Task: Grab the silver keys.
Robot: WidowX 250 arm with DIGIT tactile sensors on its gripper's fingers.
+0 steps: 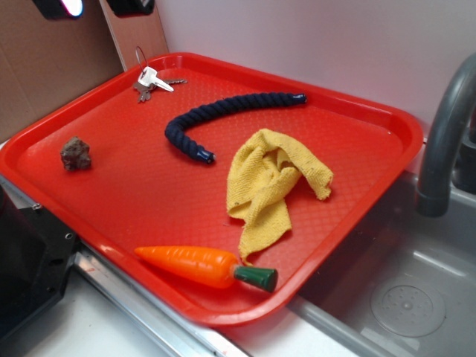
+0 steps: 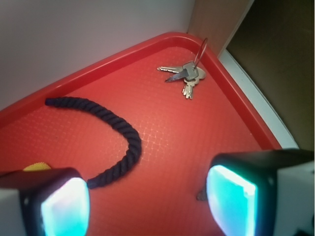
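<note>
The silver keys (image 1: pixel 152 81) lie in the far left corner of the red tray (image 1: pixel 387 119), a bright silver-white key on top of darker ones. In the wrist view the silver keys (image 2: pixel 185 74) sit far ahead, near the tray's corner, their wire ring standing up against the rim. My gripper (image 1: pixel 100 6) hangs high above that corner, only its fingertips showing at the top edge. In the wrist view my gripper (image 2: pixel 147 201) is open, its glowing pads (image 2: pixel 230 201) wide apart with the end of the dark blue rope just inside the left one.
A dark blue rope (image 1: pixel 223 115) curves across the tray's middle. A small brown-grey rock (image 1: pixel 76 153) sits at the left, a yellow cloth (image 1: pixel 271 182) at centre right, a plastic carrot (image 1: pixel 204 266) at the front. A grey faucet (image 1: pixel 442 141) and sink stand right; cardboard (image 1: pixel 44 67) behind.
</note>
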